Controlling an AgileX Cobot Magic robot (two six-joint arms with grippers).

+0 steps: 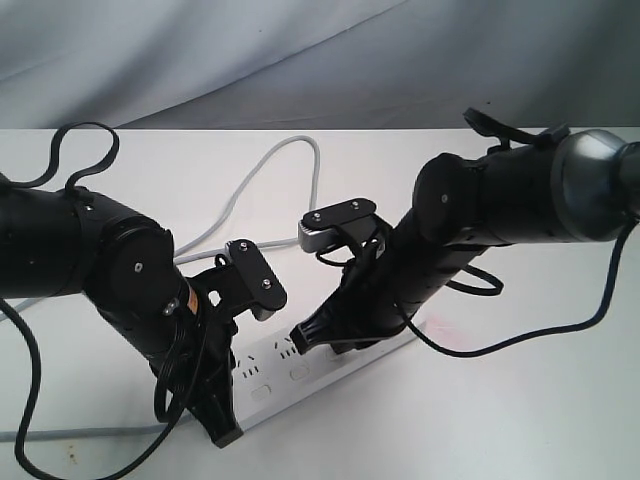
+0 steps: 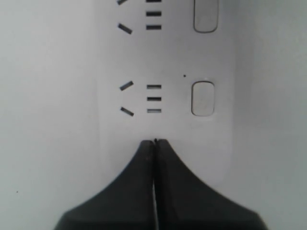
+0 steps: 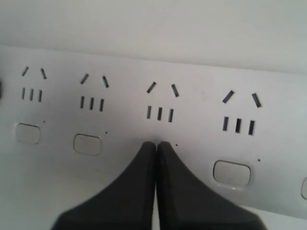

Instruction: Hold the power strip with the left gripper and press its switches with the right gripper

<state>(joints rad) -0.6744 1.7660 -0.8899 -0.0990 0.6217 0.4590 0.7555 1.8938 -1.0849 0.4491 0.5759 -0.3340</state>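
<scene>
Right gripper (image 3: 156, 143), closed, touches power strip (image 3: 201, 96).

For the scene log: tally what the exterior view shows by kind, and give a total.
Power strip: 1
Grey cable: 1
Grippers: 2, the left gripper and the right gripper
Total: 4
</scene>
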